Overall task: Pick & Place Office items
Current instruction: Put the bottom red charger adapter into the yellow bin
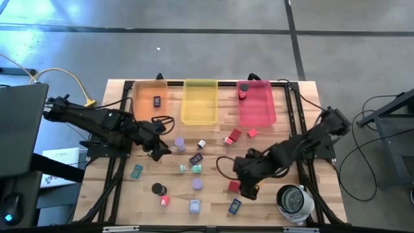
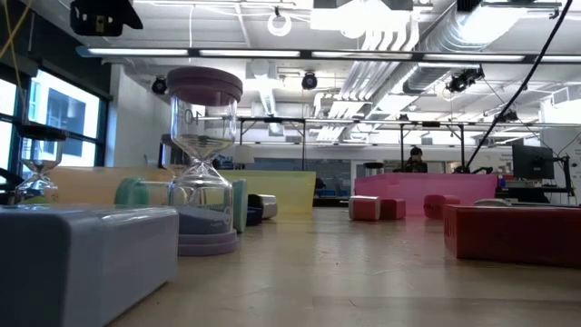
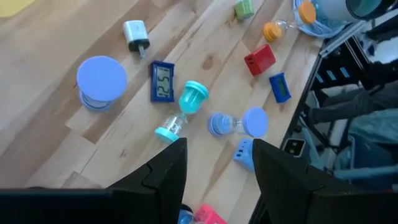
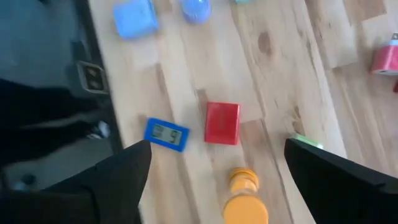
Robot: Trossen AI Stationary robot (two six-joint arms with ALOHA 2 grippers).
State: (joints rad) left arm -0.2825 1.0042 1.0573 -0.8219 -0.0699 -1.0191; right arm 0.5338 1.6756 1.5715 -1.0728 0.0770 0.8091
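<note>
Right pincer [image 1: 249,189] spread wide and empty, high over the worktop [image 1: 213,168] near its front right, just beside a red cube [image 1: 233,186]; same red cube [image 4: 222,122] lying between the dark fingers in the right wrist view, next to a small blue clock [image 4: 166,134]. Left pincer [image 1: 160,150] partly parted, holding nothing, above the worktop's left middle, near a lavender disc [image 1: 180,142]. Other small pieces scattered across the boards; one dark rectangle [image 1: 157,101] inside the orange tray [image 1: 143,90].
</note>
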